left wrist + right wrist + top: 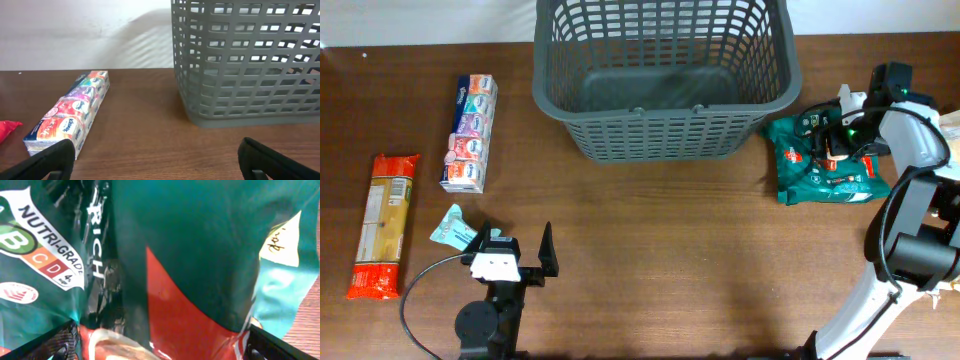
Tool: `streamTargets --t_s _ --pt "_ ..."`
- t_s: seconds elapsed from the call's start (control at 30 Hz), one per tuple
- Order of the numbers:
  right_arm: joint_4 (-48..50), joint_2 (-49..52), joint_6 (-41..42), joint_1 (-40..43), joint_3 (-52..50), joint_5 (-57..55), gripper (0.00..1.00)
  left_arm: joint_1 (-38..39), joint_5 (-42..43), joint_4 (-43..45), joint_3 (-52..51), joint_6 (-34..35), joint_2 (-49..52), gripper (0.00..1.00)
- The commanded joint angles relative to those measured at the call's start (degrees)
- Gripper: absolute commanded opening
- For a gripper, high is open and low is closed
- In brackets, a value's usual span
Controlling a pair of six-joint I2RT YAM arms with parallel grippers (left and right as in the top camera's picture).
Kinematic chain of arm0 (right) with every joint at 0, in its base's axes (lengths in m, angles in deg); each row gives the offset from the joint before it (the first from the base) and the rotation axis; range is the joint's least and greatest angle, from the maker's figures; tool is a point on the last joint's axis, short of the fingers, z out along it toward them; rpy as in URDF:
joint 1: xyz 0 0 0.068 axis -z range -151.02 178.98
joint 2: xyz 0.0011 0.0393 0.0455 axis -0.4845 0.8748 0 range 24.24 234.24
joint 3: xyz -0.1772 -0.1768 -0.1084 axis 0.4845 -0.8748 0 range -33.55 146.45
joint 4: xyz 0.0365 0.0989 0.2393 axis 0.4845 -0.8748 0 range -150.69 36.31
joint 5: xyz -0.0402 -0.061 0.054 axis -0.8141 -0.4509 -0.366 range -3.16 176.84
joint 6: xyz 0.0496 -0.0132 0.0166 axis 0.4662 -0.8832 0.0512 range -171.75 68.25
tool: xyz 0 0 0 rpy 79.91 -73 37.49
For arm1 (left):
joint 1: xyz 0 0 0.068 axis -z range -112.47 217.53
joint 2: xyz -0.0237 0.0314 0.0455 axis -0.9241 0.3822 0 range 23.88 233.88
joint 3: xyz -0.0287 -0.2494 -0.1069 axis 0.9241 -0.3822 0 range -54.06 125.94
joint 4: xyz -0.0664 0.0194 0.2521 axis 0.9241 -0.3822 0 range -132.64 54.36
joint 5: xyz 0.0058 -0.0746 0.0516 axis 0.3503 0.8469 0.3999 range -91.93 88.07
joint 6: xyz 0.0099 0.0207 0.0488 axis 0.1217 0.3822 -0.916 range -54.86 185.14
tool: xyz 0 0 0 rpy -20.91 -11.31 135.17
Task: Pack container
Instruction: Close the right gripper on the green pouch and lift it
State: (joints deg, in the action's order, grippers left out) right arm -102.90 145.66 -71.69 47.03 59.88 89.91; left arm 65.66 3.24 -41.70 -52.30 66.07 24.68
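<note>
dark grey slotted plastic basket [660, 135], 12 o'clock, far rim was cropped | left gripper [515, 245] fingers stood spread | right gripper [160, 345] fingers stood spread over green foil packet [200, 240]

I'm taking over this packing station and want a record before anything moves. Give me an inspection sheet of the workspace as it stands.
Surface: dark wooden table, no spills seen.
Job's things: grey container upright at the far side, nothing inside; tissue multipack, orange pasta packet, small teal sachet and green bag all lie outside it.
Clutter: nothing seen.
Grippers: left gripper open, empty, near the sachet; right gripper open, jaws either side of the green bag.
Cables: black cable loops on the table beside the left arm.
Surroundings: white wall behind the table.
</note>
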Motion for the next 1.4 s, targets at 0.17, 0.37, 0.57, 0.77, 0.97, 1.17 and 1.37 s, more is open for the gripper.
streamTargets --t_s 0.17,0.37,0.57,0.77,0.97,1.17,1.37 --pt "0.2 0.9 -0.1 0.3 -2.6 -0.2 0.96 -0.3 0.4 0.2 -0.4 -0.3 -0.5 0.99" --pt "0.2 0.9 -0.1 0.3 -2.6 -0.2 0.99 -0.3 0.4 0.2 -0.4 -0.3 -0.5 0.99" --pt "0.2 0.9 -0.1 0.3 -2.6 -0.2 0.99 -0.3 0.4 0.2 -0.4 -0.3 -0.5 0.99" --pt "0.2 0.9 -0.1 0.3 -2.7 0.4 0.41 -0.3 0.4 0.2 -0.4 -0.3 -0.5 0.99" --pt "0.9 0.9 -0.1 0.3 -4.0 2.2 0.04 -0.3 0.4 0.2 -0.4 -0.3 -0.5 0.99" --pt "2.2 0.9 0.3 0.3 -4.0 2.7 0.04 -0.3 0.4 0.2 -0.4 -0.3 -0.5 0.99" --pt "3.2 0.9 3.0 0.3 -2.0 2.8 0.04 -0.3 0.4 0.2 -0.4 -0.3 -0.5 0.99"
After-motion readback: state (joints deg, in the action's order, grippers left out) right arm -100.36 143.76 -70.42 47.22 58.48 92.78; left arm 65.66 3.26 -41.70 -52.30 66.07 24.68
